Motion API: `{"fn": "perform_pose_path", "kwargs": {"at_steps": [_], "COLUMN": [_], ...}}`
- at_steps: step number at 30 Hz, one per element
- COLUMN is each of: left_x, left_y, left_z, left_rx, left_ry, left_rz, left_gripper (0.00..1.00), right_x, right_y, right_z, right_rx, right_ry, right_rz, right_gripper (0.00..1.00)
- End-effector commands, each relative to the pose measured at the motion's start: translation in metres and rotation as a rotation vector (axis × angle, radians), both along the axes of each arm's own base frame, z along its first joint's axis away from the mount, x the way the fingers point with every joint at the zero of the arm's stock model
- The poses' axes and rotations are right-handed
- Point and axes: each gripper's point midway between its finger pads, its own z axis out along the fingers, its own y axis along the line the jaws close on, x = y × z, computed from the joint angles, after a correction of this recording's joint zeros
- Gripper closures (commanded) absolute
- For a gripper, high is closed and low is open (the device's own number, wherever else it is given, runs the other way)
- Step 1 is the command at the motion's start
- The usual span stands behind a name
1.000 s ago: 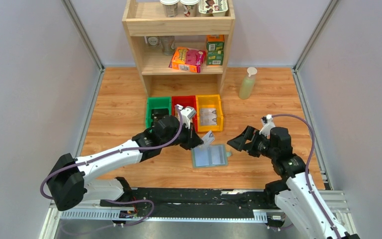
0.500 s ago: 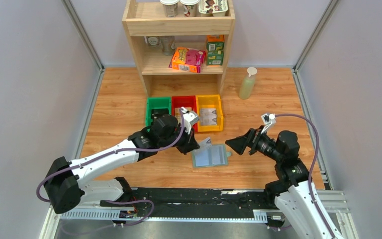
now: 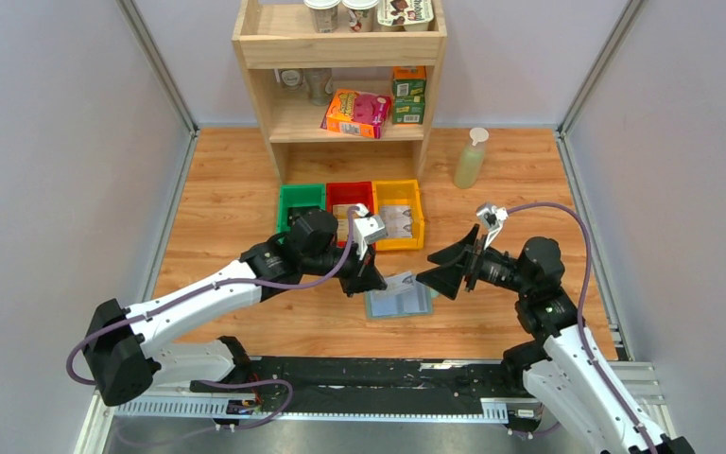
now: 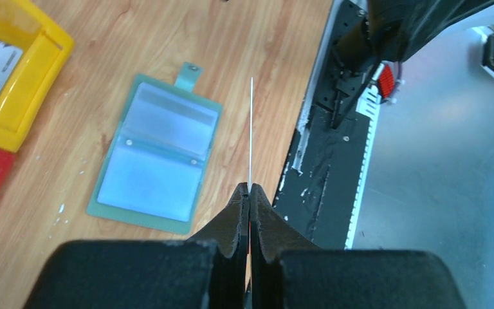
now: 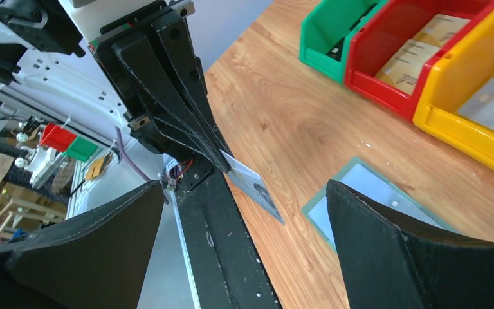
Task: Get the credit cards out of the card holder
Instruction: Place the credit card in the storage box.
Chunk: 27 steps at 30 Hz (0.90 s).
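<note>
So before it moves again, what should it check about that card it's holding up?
1. Grip: left jaws shut on the thin pale plastic card: ok, pinched by one end.
2. Card lifted clear of the grey-green folding card holder: ok, the holder lies open on the wooden table.
3. Receiver: right jaws open for a handover: ok, spread wide.
4. Line-up: ok, the card shows between the right jaws in the right wrist view, untouched.
5. Holder emptied: cannot tell, its pale slots are hard to read.
</note>
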Motion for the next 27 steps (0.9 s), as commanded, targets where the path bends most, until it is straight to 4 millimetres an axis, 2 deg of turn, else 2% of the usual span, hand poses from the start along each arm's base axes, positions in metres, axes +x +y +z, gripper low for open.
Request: {"fn": "perform_pose_path", "kwargs": {"at_steps": [1,4,9,15,21,25,27], "left_x": [-0.006,-0.005,-0.013,-0.021,-0.021,-0.014,-0.007], "left_y": [-0.008,-0.007,-0.010,-0.012,-0.015,-0.014,-0.012], "left_z": [0.029,0.034,0.057,0.081,0.079,0.073,0.069], "left_rx": [-0.067,-0.083,-0.180,-0.286,-0.286,-0.256,-0.230], "left_ry": [-0.046,-0.064,-0.078,-0.090,-0.075,-0.071,-0.078], "left_rz": [-0.089,-0.082,-0.106,-0.128,-0.133,-0.094,-0.052], "left_gripper": [1.00,1.00,1.00,1.00,1.00,1.00,1.00], "right_x": [-0.006,-0.011,-0.019,-0.027,-0.030,-0.030,-0.028], "right_y": [0.011,0.016,0.026,0.033,0.035,0.034,0.034], "right_z": [0.033,0.031,0.020,0.017,0.022,0.022,0.022], "right_rx": [0.031,0.029,0.020,0.029,0.032,0.027,0.023], "right_ry": [-0.157,-0.163,-0.148,-0.160,-0.182,-0.182,-0.179], "right_rz": [0.083,0.123,0.187,0.251,0.264,0.263,0.245], "right_gripper": [0.02,0.04,0.11,0.26,0.63,0.97,1.00]}}
